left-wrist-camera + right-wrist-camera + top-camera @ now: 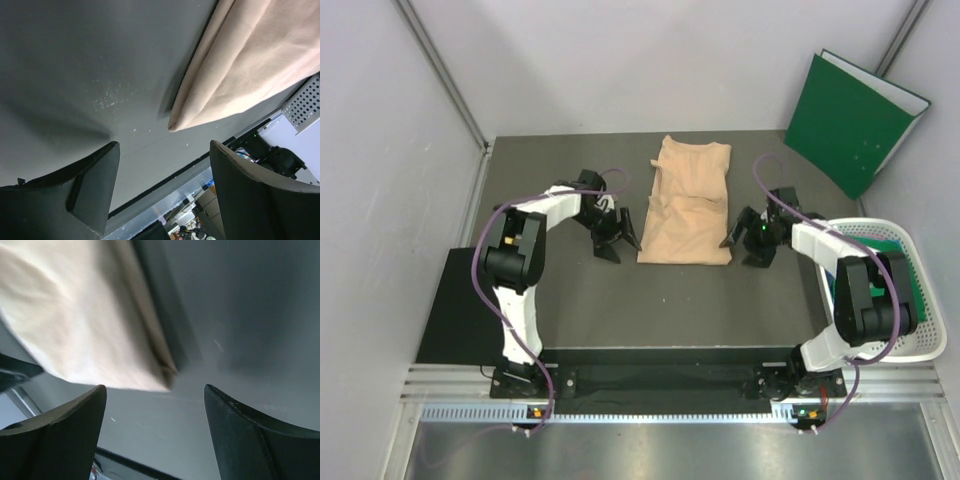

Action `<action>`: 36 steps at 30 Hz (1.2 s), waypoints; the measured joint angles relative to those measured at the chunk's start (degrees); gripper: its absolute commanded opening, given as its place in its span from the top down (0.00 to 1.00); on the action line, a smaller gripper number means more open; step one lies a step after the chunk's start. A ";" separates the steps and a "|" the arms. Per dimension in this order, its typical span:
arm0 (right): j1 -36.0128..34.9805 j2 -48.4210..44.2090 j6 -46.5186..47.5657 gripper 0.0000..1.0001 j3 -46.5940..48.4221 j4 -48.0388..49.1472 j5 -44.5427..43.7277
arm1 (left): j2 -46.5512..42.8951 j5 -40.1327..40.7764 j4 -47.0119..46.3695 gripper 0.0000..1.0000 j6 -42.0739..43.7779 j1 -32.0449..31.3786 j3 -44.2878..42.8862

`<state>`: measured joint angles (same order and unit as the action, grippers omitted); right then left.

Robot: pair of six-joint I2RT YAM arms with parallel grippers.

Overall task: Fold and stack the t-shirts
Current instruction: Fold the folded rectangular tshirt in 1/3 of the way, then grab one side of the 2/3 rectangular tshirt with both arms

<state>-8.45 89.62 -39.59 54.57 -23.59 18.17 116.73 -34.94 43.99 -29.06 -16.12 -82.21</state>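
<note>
Fingers (pixel 75 200) of the left gripper (pixel 618 243) and right gripper (pixel 745 248) gape wide, holding nothing, at nine and three o'clock of the peach t-shirt (pixel 688 205) on the table (pixel 720 310). The next fold likely wants both near corners pinched through all layers, then lifted evenly toward twelve.

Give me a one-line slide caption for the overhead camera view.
Partly folded peach t-shirt on the table, left end effector and right end effector open on either side, white basket at right.

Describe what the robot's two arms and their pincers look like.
The left arm and right arm share white links, bulky black joints and a looping purple cable. The left pincer and right pincer each have two broad, black, wedge-shaped fingers.
</note>
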 measured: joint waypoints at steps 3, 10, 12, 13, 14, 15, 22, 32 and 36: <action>-0.09 -1.16 -0.24 0.24 -5.38 -0.90 0.02 | 0.00 -0.42 -2.95 0.29 -1.27 -0.98 2.14; -1.68 -1.81 -1.97 0.31 -9.62 2.25 0.85 | 0.00 -0.66 -7.76 0.43 -3.61 -4.00 2.84; -2.71 -2.03 -3.21 0.32 -10.60 4.59 1.36 | 0.00 -0.66 -9.20 0.48 -4.28 -4.61 3.13; -3.15 -2.10 -3.67 0.32 -10.84 5.57 1.46 | 0.00 -0.68 -9.79 0.51 -4.74 -4.83 3.30; -3.78 -2.10 -4.22 0.37 -11.08 6.71 1.38 | 0.02 -0.61 -10.47 0.53 -5.22 -4.98 3.54; -4.52 -1.97 -4.68 0.40 -11.13 7.69 1.16 | 0.02 -0.55 -10.84 0.61 -5.49 -5.05 3.69; -8.74 0.55 -7.23 0.97 -11.19 12.92 -1.73 | 0.02 0.39 -11.61 1.00 -6.75 -5.01 3.96; -10.95 -4.59 -8.26 0.95 -13.86 12.57 -6.99 | 0.00 1.95 -11.37 1.00 -5.66 -5.14 5.86; -11.06 -9.07 -8.61 0.52 -15.82 11.43 -7.23 | -0.11 1.75 -11.41 1.00 -5.46 -5.33 6.71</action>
<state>-19.51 80.55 -48.21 38.74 -12.16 10.94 116.62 -33.19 32.58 -34.52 -21.45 -75.50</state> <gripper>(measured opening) 0.175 0.014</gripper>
